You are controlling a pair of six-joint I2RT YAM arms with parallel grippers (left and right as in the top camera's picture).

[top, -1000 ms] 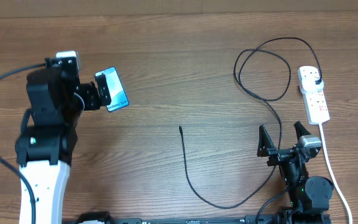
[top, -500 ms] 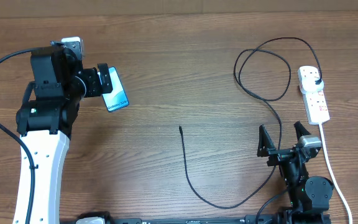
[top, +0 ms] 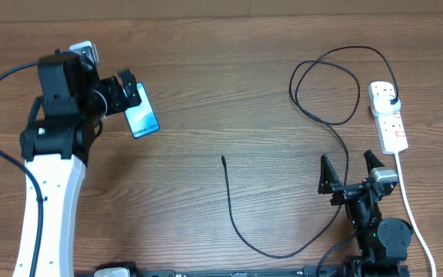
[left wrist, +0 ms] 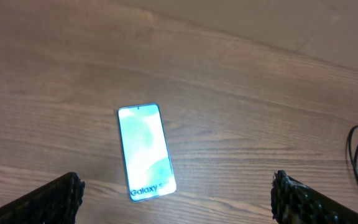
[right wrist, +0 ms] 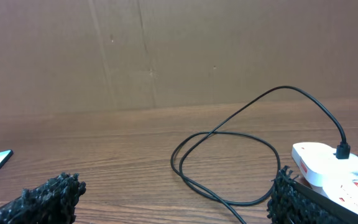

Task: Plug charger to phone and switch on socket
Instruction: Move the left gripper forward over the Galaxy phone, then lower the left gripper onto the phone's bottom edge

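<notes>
- The left gripper (left wrist: 177, 185), fingers spread wide, hovers over the phone (top: 141, 117), which lies flat toward the far-left corner.
- The charger (top: 233, 208) is plugged into the socket (top: 389, 117) by the right edge.
- The right gripper (top: 351, 171), fingers apart, holds nothing near the near edge.

You saw the bench (top: 221, 92) as matt brown wood with clear grain. The phone (left wrist: 145, 152) screen was glossy. The socket (top: 388, 117) looked like smooth white plastic, the charger (right wrist: 284, 88) cable matt black. The left tool (left wrist: 176, 186) had rough, pebbled black fingers (left wrist: 61, 196).
</notes>
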